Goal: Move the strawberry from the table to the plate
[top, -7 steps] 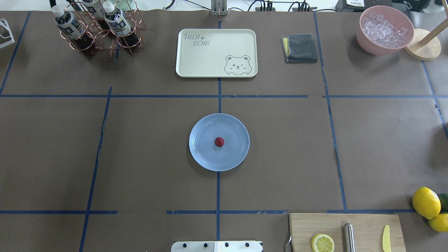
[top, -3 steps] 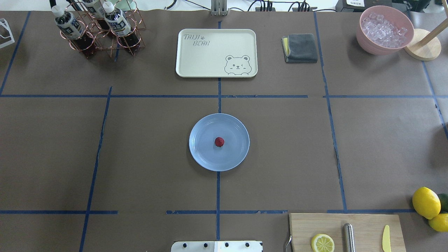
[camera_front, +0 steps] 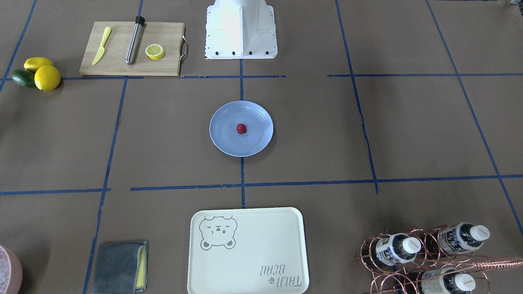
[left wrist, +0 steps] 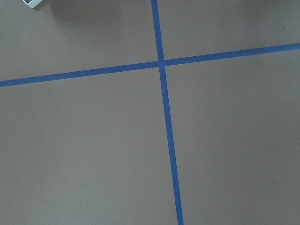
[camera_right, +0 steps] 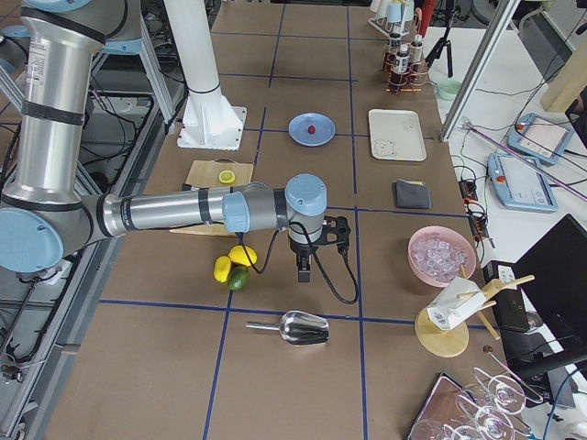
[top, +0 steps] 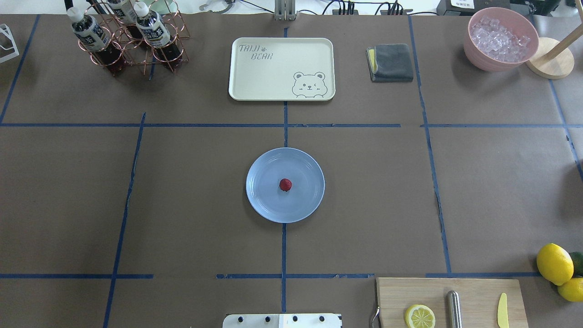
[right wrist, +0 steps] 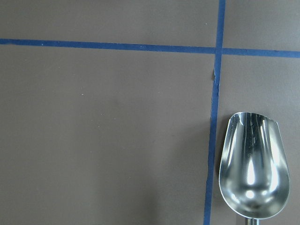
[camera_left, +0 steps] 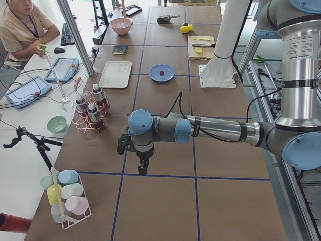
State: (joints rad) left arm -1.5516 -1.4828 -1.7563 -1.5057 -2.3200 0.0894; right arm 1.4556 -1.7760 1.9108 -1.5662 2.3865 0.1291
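The strawberry (top: 285, 184) lies in the middle of the light-blue plate (top: 264, 205) at the centre of the table (top: 191, 191); the front-facing view shows the strawberry (camera_front: 241, 128) on the plate (camera_front: 222, 143) too. Neither gripper is near it. My left gripper (camera_left: 143, 168) hangs over bare table far off at the left end, seen only in the exterior left view. My right gripper (camera_right: 304, 268) hangs at the right end near the lemons, seen clearly only in the exterior right view. I cannot tell whether either is open or shut.
A cream bear tray (top: 281, 68) lies beyond the plate, with a bottle rack (top: 130, 38) far left, a grey cloth (top: 390, 62) and a pink ice bowl (top: 501, 38) far right. A cutting board (top: 448, 303) and lemons (top: 554, 263) sit near right. A metal scoop (right wrist: 253, 166) lies under the right wrist.
The strawberry and plate have not moved. A small claw-like tool has come into view at the table's far edge.
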